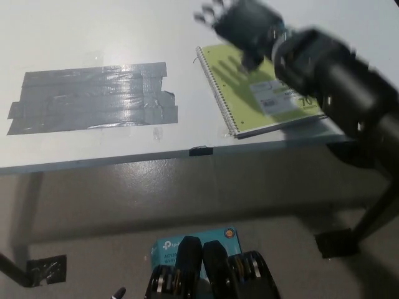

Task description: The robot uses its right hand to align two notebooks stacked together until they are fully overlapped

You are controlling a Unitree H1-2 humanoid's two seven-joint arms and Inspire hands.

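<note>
Green notebook lies below raised right hand (blurred)

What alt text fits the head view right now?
The black right robot hand, motion-blurred with fingers apart, is raised above the far end of a green spiral notebook lying at the white table's near edge. Grey tape patch lies to the left; the left hand is barely visible.

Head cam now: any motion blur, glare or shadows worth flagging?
Head view: the right hand and its forearm are smeared by motion blur, fingers indistinct. It casts a soft shadow on the green spiral notebook, whose label text is blurred. The grey tape patch shows white glare streaks. The white table looks evenly lit.
</note>
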